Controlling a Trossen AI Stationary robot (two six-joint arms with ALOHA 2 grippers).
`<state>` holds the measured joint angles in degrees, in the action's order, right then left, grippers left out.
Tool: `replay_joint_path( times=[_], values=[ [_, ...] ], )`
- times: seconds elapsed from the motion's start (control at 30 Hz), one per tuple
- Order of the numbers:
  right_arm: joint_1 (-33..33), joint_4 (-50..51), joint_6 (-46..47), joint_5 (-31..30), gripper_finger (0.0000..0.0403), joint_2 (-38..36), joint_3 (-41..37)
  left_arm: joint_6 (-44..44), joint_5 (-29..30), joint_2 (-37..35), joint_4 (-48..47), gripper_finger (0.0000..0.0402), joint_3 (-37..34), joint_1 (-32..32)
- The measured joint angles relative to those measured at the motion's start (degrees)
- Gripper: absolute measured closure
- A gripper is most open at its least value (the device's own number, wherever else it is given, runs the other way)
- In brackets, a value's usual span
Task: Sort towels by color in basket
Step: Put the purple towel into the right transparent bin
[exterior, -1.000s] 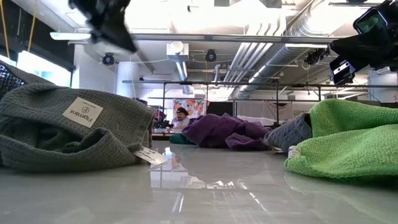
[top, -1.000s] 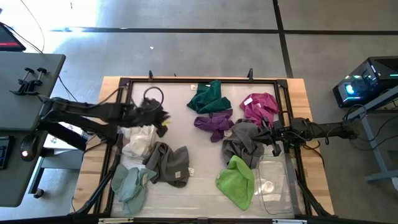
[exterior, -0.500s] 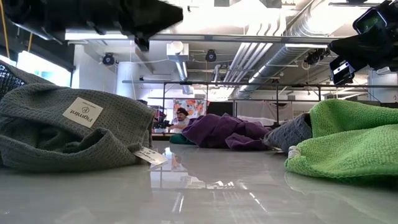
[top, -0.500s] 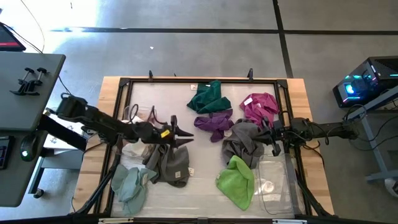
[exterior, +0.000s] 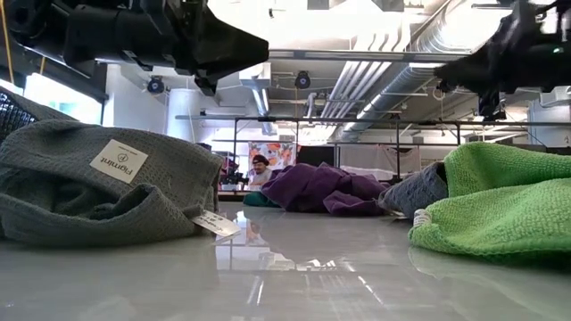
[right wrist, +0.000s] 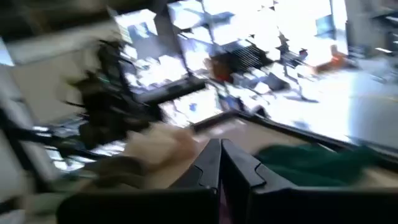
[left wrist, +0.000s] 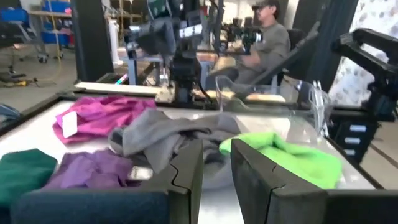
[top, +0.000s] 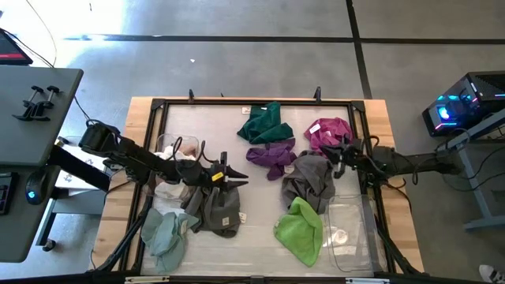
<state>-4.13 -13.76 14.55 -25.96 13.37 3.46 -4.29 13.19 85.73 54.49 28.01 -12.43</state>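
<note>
Several small towels lie on the white table top: dark green (top: pixel 264 122), magenta (top: pixel 330 132), purple (top: pixel 272 155), grey (top: pixel 308 180), lime green (top: pixel 301 229), a darker grey one with a label (top: pixel 217 207), pale teal (top: pixel 166 237), and white (top: pixel 175 183). A pale pink one (top: pixel 186 148) sits in a clear bin at the left. My left gripper (top: pixel 241 178) hangs open and empty above the labelled grey towel (exterior: pixel 98 183), pointing toward the table's right. My right gripper (top: pixel 335 159) is shut and empty, hovering between the magenta and grey towels.
A black frame (top: pixel 237 102) borders the table top. Clear bins stand at the right near corner (top: pixel 347 225) and at the left (top: pixel 167 146). A person (left wrist: pixel 270 37) sits in the room beyond the table. Bare table surface lies in the middle near part (top: pixel 256 237).
My left gripper has swung from over the left bin toward the table's right and near side, ending above the labelled grey towel. My right gripper has moved toward the far edge and a little left, turning as it went. The towels have stayed where they were.
</note>
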Motion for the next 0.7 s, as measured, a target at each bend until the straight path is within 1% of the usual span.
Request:
replay_joint_path(
  times=[0.07,0.2,0.3,0.37,0.43,0.53,0.6,0.7],
  values=[
    [1.46,4.16,1.1,-1.6,0.0402,4.39,2.08,0.02,0.03,-0.01,1.42,0.033,0.03,0.66],
    [5.47,13.48,3.01,-1.5,0.0402,13.92,7.9,0.04,0.06,-0.02,2.97,0.033,0.05,2.24],
    [8.88,16.99,1.86,1.75,0.0402,21.12,11.48,-0.11,0.06,-0.02,2.96,0.033,0.07,3.41],
    [11.21,16.73,0.56,5.95,0.0399,25.69,13.29,-0.78,0.13,-0.02,2.98,0.033,0.07,3.92],
    [12.93,14.36,-0.73,10.9,0.0386,30.49,14.5,-1.09,0.17,-0.02,2.98,0.033,0.07,4.3],
    [14.28,7.83,-2.1,17.21,0.0346,38.31,14.82,-1.62,0.15,-0.02,2.98,0.033,0.07,4.33],
    [14.42,1.52,-4.26,19.37,0.0312,43.93,14.89,-1.6,0.14,-0.02,2.98,0.033,0.07,4.33],
    [14.39,-8.83,-7.31,20.21,0.026,52.47,14.93,-1.6,0.11,-0.02,2.98,0.033,0.07,4.33]
  ],
)
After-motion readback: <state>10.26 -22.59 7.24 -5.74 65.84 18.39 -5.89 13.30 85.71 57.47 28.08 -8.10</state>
